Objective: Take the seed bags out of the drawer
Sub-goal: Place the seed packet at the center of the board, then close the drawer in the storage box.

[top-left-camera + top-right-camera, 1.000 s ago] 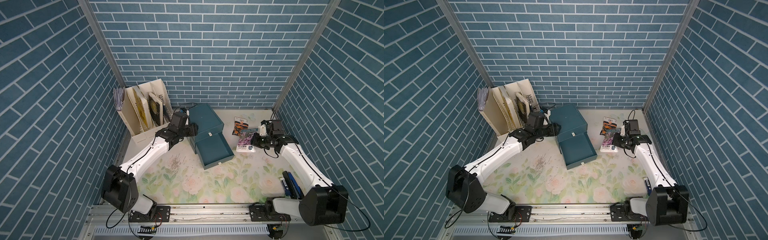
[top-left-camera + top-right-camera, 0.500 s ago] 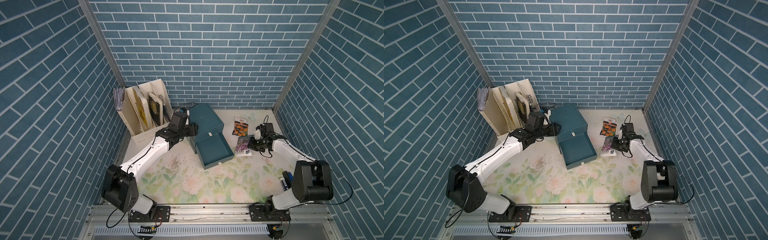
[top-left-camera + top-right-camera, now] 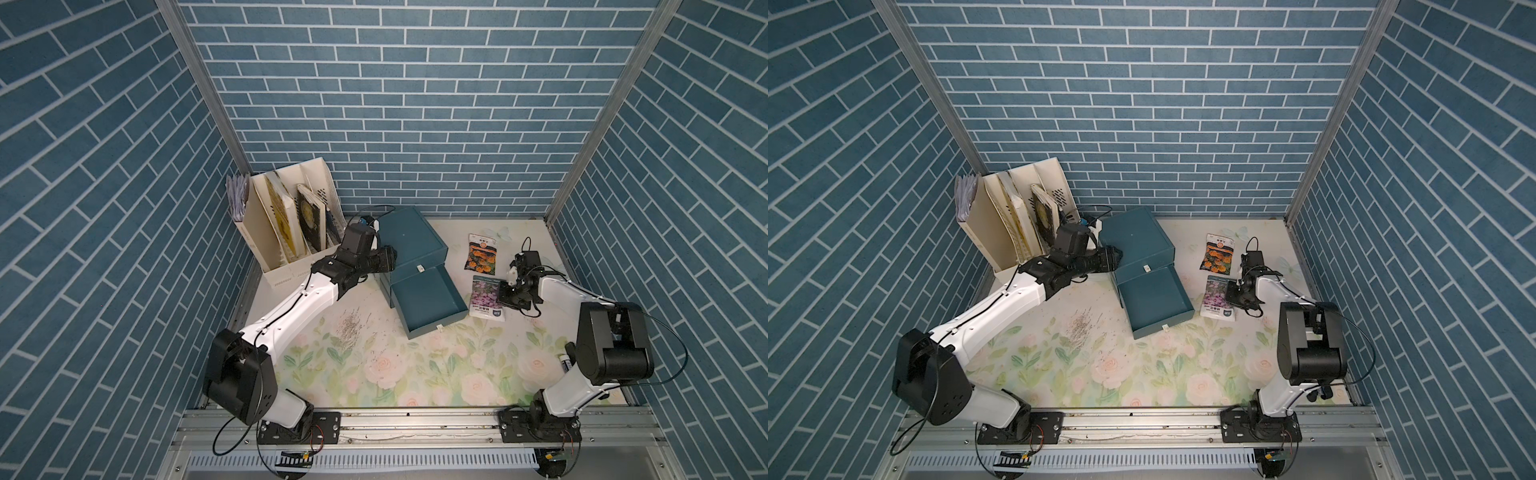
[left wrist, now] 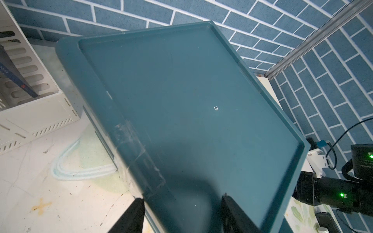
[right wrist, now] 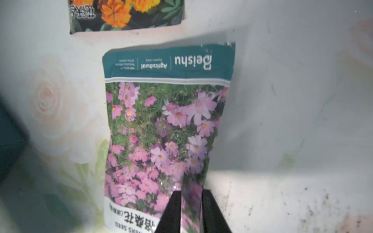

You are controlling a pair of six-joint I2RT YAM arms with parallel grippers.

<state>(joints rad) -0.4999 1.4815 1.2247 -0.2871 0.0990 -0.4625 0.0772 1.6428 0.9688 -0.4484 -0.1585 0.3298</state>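
The teal cabinet (image 3: 409,232) (image 3: 1133,239) (image 4: 181,100) stands at the back with its drawer (image 3: 424,297) (image 3: 1152,297) pulled out; the drawer's floor shows bare. Two seed bags lie flat on the mat to its right: the orange-bloom one (image 3: 482,259) (image 3: 1218,257) (image 5: 125,14) and, nearer, the purple-bloom one (image 3: 486,297) (image 3: 1217,299) (image 5: 161,125). My right gripper (image 3: 505,293) (image 3: 1231,293) (image 5: 191,201) sits low at the purple bag's right edge, jaws parted a little with that edge between them. My left gripper (image 3: 387,259) (image 3: 1115,259) (image 4: 182,211) is wide open at the cabinet's left wall.
A cream file rack (image 3: 286,245) holding books stands at the back left, close behind my left arm. Dark specks (image 3: 351,328) are scattered on the floral mat to the left of the drawer. A pen (image 3: 565,361) lies by the right arm's base. Brick walls close three sides.
My right gripper came down and nearer with the purple-bloom bag, which now lies flat beside the drawer, and its jaws have parted. The left arm has not moved.
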